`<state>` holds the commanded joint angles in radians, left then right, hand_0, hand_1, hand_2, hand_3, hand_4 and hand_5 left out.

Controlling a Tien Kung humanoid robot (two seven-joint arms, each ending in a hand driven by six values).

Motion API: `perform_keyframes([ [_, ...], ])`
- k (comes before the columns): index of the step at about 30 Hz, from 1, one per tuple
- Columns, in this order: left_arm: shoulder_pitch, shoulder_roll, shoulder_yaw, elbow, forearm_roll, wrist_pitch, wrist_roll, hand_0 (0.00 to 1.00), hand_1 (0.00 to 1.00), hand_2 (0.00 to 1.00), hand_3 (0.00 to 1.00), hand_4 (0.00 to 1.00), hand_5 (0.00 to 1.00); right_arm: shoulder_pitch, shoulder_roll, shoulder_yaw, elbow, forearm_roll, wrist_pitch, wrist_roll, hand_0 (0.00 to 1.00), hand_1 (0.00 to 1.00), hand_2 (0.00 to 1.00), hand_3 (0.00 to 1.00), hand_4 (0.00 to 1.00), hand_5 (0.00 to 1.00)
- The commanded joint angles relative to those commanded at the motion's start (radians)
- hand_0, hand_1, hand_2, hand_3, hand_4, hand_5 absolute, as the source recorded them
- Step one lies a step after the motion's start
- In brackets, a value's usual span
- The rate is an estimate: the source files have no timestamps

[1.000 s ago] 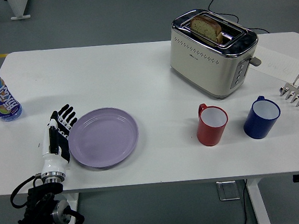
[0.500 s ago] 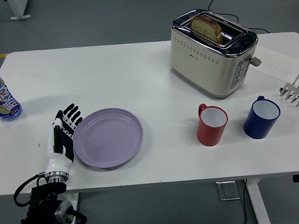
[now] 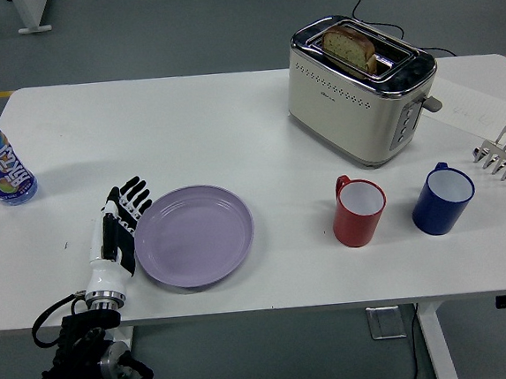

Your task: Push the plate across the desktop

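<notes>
Near the table's front-left edge, the left five-fingered hand [image 3: 119,232] lies flat, fingers extended and gripping nothing, its side against the rim of the round lilac plate [image 3: 195,235] — a pushing contact, likely to slide it rightward; open white tabletop [image 3: 168,135] separates plate from red mug [image 3: 358,209]; right hand not visible

We are seeing a round, shallow lilac plate [image 3: 194,235] lying flat and upright on the white worktop [image 3: 186,133], sitting toward the near left part, close to the near edge, its dish showing bare and its raised rim unbroken.
</notes>
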<state>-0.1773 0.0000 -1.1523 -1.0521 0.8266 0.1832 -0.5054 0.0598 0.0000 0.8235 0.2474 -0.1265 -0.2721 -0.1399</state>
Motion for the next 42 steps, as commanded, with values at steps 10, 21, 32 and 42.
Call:
perform_keyframes([
  [10,-0.003,0.0,0.024,-0.011,-0.005,0.001,-0.002,0.804,0.818,0.809,0.747,0.47,0.998,0.001,0.0,0.001,0.0,-0.007,0.002,-0.001,0.594,0.534,0.631,0.609,0.376,0.521],
  [21,-0.007,0.0,0.048,-0.019,-0.012,0.001,-0.003,0.804,0.818,0.809,0.746,0.47,0.998,0.004,0.0,0.003,0.0,-0.012,0.003,0.0,0.594,0.534,0.631,0.61,0.376,0.518],
  [32,-0.006,0.0,0.062,-0.026,-0.018,0.0,-0.002,0.803,0.817,0.809,0.746,0.469,0.998,0.005,0.0,0.005,0.0,-0.016,0.003,-0.001,0.594,0.534,0.631,0.61,0.379,0.518],
  [42,-0.007,0.0,0.09,-0.035,-0.025,-0.001,-0.001,0.803,0.817,0.809,0.747,0.467,0.998,0.005,0.0,0.006,0.0,-0.019,0.003,-0.002,0.595,0.534,0.631,0.61,0.379,0.521],
])
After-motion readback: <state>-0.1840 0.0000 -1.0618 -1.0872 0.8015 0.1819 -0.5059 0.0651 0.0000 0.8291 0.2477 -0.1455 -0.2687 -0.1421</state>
